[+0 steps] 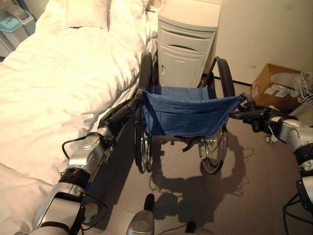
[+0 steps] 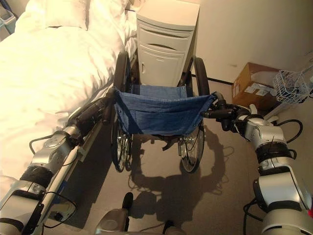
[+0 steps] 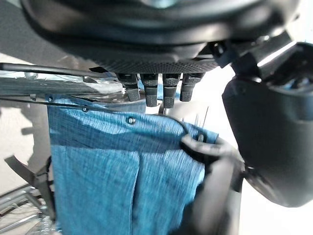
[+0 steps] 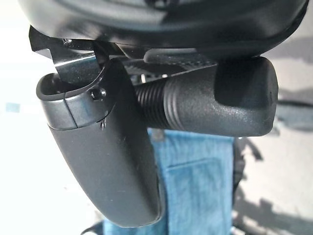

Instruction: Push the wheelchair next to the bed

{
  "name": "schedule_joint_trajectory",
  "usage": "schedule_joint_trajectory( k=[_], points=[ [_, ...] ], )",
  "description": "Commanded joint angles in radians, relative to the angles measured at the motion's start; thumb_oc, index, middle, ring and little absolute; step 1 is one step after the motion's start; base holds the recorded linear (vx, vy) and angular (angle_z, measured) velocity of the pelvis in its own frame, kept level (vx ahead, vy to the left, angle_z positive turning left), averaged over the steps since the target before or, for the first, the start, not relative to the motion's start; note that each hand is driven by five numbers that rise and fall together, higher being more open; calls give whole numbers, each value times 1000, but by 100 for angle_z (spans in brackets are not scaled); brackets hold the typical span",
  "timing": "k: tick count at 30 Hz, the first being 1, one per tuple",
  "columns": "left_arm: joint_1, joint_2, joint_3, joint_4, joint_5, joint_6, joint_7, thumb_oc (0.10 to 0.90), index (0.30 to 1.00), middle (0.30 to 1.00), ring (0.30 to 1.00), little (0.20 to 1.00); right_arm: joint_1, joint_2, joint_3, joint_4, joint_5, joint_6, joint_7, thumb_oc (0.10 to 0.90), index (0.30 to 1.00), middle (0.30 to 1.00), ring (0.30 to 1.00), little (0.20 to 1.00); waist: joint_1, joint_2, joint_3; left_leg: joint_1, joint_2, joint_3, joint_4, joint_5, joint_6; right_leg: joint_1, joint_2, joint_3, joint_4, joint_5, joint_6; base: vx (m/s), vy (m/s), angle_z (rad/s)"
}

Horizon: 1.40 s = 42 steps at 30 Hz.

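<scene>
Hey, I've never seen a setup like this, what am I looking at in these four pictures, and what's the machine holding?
A humanoid robot is looking down through two head cameras, side by side; the two close-ups come from cameras on its wrists. It stands behind a wheelchair with a blue cloth back. Its left hand and right hand each reach a push handle; the right wrist view shows the thumb straight across the black grip. The wheelchair sits beside a white bed, facing a pale cabinet. A cardboard box lies on the floor.
</scene>
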Motion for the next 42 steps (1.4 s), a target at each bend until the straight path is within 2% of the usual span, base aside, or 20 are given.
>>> schedule_joint_trajectory(
  k=[1, 7, 16, 20, 24, 28, 31, 34, 39, 41, 42],
  points=[
    [9, 77, 67, 22, -71, -62, -14, 800, 900, 900, 900, 900, 3, 53, -81, -114, 211, -91, 48, 800, 900, 900, 900, 900, 38, -2, -74, 19, -10, 46, 50, -131, 25, -82, -61, 19, 132, 36, -4, 0, 0, 0],
    [50, 59, 119, 67, -274, -55, -35, 800, 900, 900, 900, 900, 57, 11, -116, -136, 306, -117, 65, 800, 900, 900, 900, 900, 17, -16, -87, 44, -7, 61, 29, -138, 31, -91, -51, 25, 129, 40, -3, 3, -11, 0],
    [64, 73, 172, 140, -397, -71, -84, 800, 900, 900, 900, 900, 112, -73, -174, -115, 328, -130, 97, 800, 900, 900, 900, 900, -11, -37, -91, 60, 1, 81, 15, -151, 36, -104, -41, 31, 131, 41, -1, -5, -15, 1],
    [84, 72, 200, 145, -405, -77, -75, 800, 900, 900, 900, 900, 160, -87, -221, -105, 371, -130, 112, 800, 900, 900, 900, 900, -19, -44, -89, 64, 4, 88, 10, -153, 38, -108, -36, 32, 126, 44, -2, -28, -42, -1],
    [121, 64, 219, 158, -403, -69, -87, 800, 900, 900, 900, 900, 222, -103, -278, -105, 442, -102, 157, 800, 900, 900, 900, 900, -28, -49, -90, 67, 6, 93, 3, -155, 39, -112, -31, 35, 123, 44, -2, -15, -15, -1],
    [164, 50, 242, 187, -399, -70, -114, 800, 900, 900, 900, 900, 282, -100, -358, -104, 613, -58, 196, 800, 900, 900, 900, 900, -37, -56, -91, 72, 9, 104, -4, -161, 42, -118, -27, 34, 120, 44, 1, -32, -28, -2],
    [198, 25, 263, 208, -389, -67, -137, 800, 900, 900, 900, 900, 305, -98, -408, -91, 721, 32, 240, 800, 900, 900, 900, 900, -44, -55, -98, 81, 10, 107, -13, -164, 43, -123, -23, 36, 118, 45, 1, -14, 1, -5],
    [222, 6, 272, 220, -375, -63, -167, 800, 900, 900, 900, 900, 320, -80, -431, -90, 803, 66, 274, 800, 900, 900, 900, 900, -46, -52, -104, 87, 12, 112, -12, -168, 44, -125, -22, 38, 125, 41, -1, 8, 16, -20],
    [239, -33, 264, 208, -350, -64, -192, 800, 900, 900, 900, 900, 338, -41, -454, -114, 805, 68, 257, 800, 900, 900, 900, 900, -48, -48, -109, 90, 10, 117, -8, -174, 45, -129, -23, 40, 130, 39, 0, 5, 4, -5],
    [256, -55, 262, 201, -320, -77, -206, 800, 900, 900, 900, 900, 359, -32, -465, -109, 700, 85, 263, 800, 900, 900, 900, 900, -49, -47, -106, 89, 9, 118, -5, -177, 45, -134, -24, 39, 135, 39, 1, 0, 0, 0],
    [259, -58, 262, 199, -316, -81, -207, 800, 900, 900, 900, 900, 363, -31, -466, -108, 688, 88, 272, 800, 900, 900, 900, 900, -49, -47, -106, 90, 9, 118, -5, -178, 45, -135, -24, 40, 136, 39, 1, -30, -12, 0]
  ],
)
